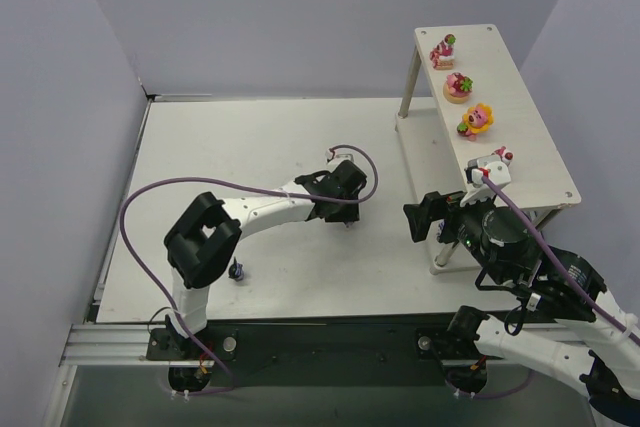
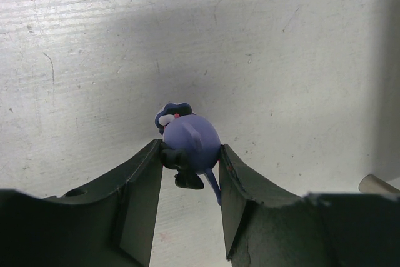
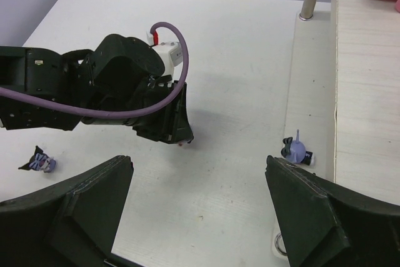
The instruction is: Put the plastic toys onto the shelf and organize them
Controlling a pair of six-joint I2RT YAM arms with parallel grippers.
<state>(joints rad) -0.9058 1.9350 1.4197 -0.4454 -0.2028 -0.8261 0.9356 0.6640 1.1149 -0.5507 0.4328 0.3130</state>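
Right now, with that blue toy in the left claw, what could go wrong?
The left gripper pinches the round blue toy only at its fingertips, so it might slip out when lifted. The right gripper hangs open beside the shelf, right on the way there, so the two could collide. Four bright toys already stand on top of it; a clumsy drop could knock one over.

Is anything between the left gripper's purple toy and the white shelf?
Mostly no: bare white tabletop lies between the round blue-purple toy, pinched in the left gripper, and the off-white two-tier shelf. Only the open right gripper hangs near the shelf's near end.
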